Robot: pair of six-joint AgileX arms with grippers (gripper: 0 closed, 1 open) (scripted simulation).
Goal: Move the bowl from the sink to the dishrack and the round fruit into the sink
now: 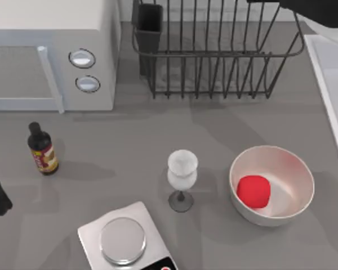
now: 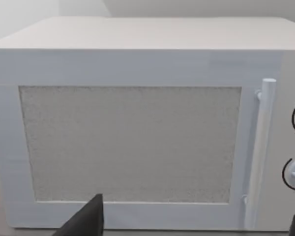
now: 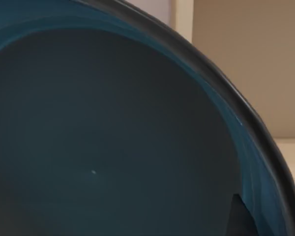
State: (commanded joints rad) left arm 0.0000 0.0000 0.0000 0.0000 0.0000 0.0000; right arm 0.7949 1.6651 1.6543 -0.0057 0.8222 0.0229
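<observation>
Filling the right wrist view, the bowl (image 3: 103,147) sat close against the right pincer; grip state indeterminable. Dishrack (image 1: 214,56) stood far-centre. Judgement: lower the bowl level between the bars. Left arm parked facing the microwave (image 2: 137,132).

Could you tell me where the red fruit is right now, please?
In the top view the red fruit lies inside the white bowl at the table's lower right, just right of the glass.

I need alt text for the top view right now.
A small red round fruit sits inside a glossy white bowl at front right. Behind it stands an empty black wire dishrack; a white microwave stands at back left.
</observation>
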